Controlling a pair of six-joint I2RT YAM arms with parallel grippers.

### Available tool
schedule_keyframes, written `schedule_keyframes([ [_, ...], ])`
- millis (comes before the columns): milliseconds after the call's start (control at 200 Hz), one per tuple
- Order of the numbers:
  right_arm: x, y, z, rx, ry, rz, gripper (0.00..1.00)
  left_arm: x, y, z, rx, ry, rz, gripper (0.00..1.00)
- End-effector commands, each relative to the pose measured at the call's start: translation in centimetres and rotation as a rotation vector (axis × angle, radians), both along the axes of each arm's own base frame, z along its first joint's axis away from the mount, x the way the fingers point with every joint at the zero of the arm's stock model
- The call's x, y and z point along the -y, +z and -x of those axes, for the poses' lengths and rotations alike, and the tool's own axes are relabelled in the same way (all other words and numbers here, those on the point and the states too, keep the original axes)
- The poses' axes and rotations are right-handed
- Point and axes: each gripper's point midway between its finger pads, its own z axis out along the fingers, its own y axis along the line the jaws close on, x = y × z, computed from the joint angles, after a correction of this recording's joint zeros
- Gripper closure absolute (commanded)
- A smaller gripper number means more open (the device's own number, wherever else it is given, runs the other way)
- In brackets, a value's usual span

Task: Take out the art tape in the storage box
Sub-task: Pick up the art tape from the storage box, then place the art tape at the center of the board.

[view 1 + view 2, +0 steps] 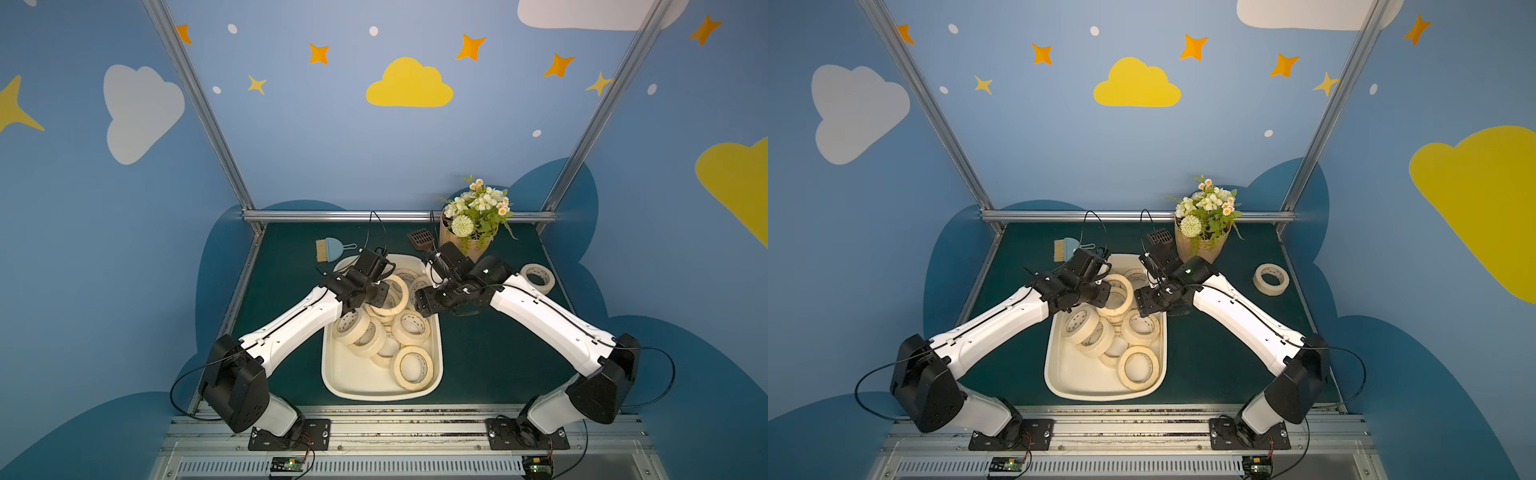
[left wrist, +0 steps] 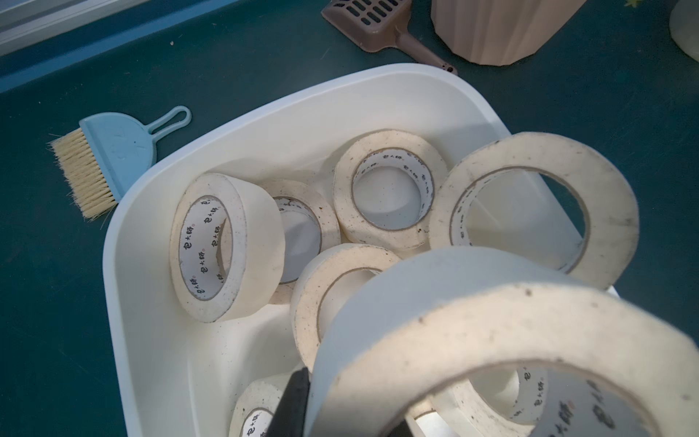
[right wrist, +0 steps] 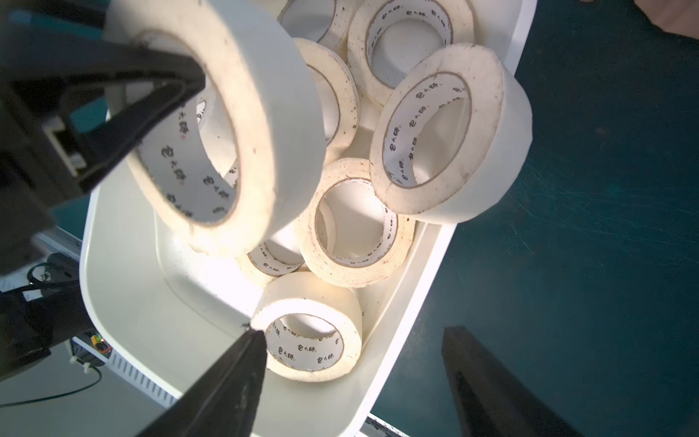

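blue walls (image 1: 332,145) painted with clouds and stars enclosed a dark green mat (image 1: 498,353). at its centre lay the storage box (image 1: 374,397), seen in both top views (image 1: 1100,397). it held most of the art tape (image 1: 430,368) as a loose pile of cream rolls, some flat, some leaning on edge.

your left gripper (image 1: 378,296) was over the far half of the box, clamped on one raised roll (image 1: 405,295). the right wrist view showed a black finger (image 3: 162,68) pinching the wall of that raised roll (image 3: 264,113), which sat tilted above the pile. in the left wrist view the same roll (image 2: 454,302) filled the near field.

your right gripper (image 3: 353,331) stood with its jaws apart and nothing between them. one finger was above the box interior, the other above the mat just outside the rim.

one further roll (image 1: 540,291) lay flat on the mat to the right, well apart from the box. beyond the box you had a blue hand brush (image 1: 328,249), a brown slotted scoop (image 1: 420,239) and a ribbed flower pot (image 1: 449,241), the scoop just beside the pot.
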Motion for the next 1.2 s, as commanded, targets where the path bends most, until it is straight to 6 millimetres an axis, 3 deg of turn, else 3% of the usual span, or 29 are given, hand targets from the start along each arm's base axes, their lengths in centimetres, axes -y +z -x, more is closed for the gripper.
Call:
schedule_keyframes([
  [0,-2.0,0.4,-0.7,-0.013,-0.009,-0.062,0.24,0.9,1.5,0.7,0.024,-0.008,0.013,0.87],
  [165,-3.5,0.1,-1.6,-0.021,-0.021,-0.096,0.27,1.9,1.4,1.4,0.019,-0.013,0.020,0.85],
  [265,-4.0,-0.8,-2.2,-0.034,-0.030,-0.096,0.36,2.3,2.1,1.7,0.031,-0.020,0.049,0.84],
  [305,-4.2,-1.0,-2.4,-0.035,-0.033,-0.098,0.44,2.5,2.4,1.8,0.035,-0.023,0.064,0.83],
  [390,-4.3,-1.2,-2.7,-0.031,-0.043,-0.095,0.79,2.8,2.8,2.1,0.037,-0.032,0.097,0.79],
  [430,-4.1,-1.2,-2.8,-0.025,-0.051,-0.091,0.92,2.8,2.8,2.2,0.037,-0.035,0.102,0.76],
  [471,-3.9,-1.1,-3.0,-0.018,-0.058,-0.088,1.00,2.7,2.9,2.4,0.039,-0.036,0.110,0.70],
  [541,-3.2,-0.9,-3.2,-0.011,-0.073,-0.071,1.00,2.8,3.1,2.8,0.044,-0.049,0.134,0.56],
  [631,-1.6,-0.4,-3.4,-0.004,-0.100,-0.038,1.00,3.2,4.0,3.5,0.070,-0.090,0.187,0.27],
  [676,-0.3,-0.1,-3.5,0.001,-0.123,-0.018,1.00,3.0,4.8,3.8,0.105,-0.103,0.213,0.11],
  [726,1.2,0.6,-3.3,0.011,-0.142,0.003,1.00,2.1,5.8,3.9,0.156,-0.087,0.209,0.00],
  [856,6.5,2.4,-2.6,0.052,-0.211,0.073,1.00,-1.4,7.4,3.8,0.204,-0.006,0.167,0.00],
  [931,10.2,3.2,-1.8,0.079,-0.255,0.107,1.00,-3.3,7.3,3.2,0.203,0.043,0.172,0.00],
  [1086,18.9,3.4,-0.6,0.138,-0.449,0.143,1.00,-6.2,4.4,0.9,0.138,0.135,0.223,0.06],
  [1196,24.1,2.0,-0.1,0.072,-0.577,0.127,1.00,-6.7,1.8,-0.6,0.084,0.162,0.220,0.12],
])
